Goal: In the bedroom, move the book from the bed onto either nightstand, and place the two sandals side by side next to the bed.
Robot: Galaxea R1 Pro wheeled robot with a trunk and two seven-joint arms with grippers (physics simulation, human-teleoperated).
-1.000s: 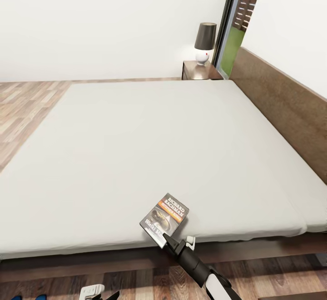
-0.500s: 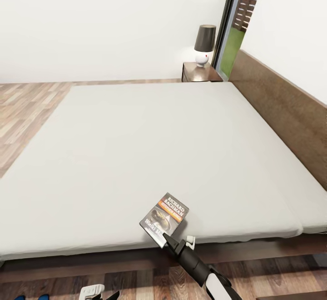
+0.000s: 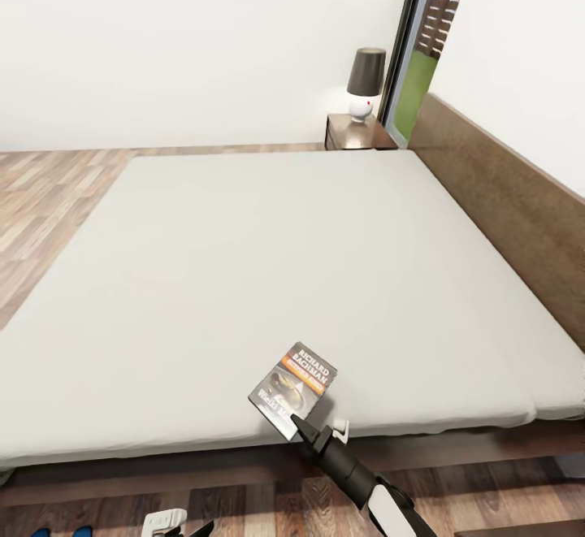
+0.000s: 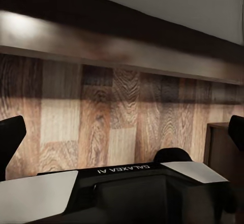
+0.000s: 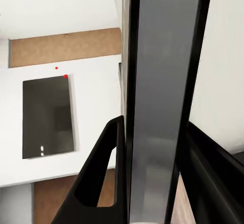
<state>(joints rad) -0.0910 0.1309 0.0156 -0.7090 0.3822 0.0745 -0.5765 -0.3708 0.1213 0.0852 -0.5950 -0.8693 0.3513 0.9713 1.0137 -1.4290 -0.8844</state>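
My right gripper (image 3: pixel 299 425) is shut on the lower corner of the book (image 3: pixel 293 380), a thin black paperback with white lettering and an orange band. It hangs tilted just above the near edge of the bed (image 3: pixel 244 277). In the right wrist view the book's edge (image 5: pixel 152 107) runs between the fingers (image 5: pixel 99 183). The nightstand (image 3: pixel 357 132) stands at the bed's far corner by the headboard. Two blue tips of the sandals (image 3: pixel 81 531) peek in on the floor at the lower left. My left gripper (image 3: pixel 175 523) is low in front of the bed frame, its fingers (image 4: pixel 10 137) wide open.
A lamp (image 3: pixel 366 82) with a dark shade stands on the nightstand. The brown headboard (image 3: pixel 504 196) runs along the right side. A black-framed window (image 3: pixel 414 41) is behind the nightstand. Wood-plank floor (image 3: pixel 49 196) lies to the left of the bed and in front of it.
The whole head view has shifted a little, so the bed sits slightly lower. The book stays in the right gripper at the same spot in the picture.
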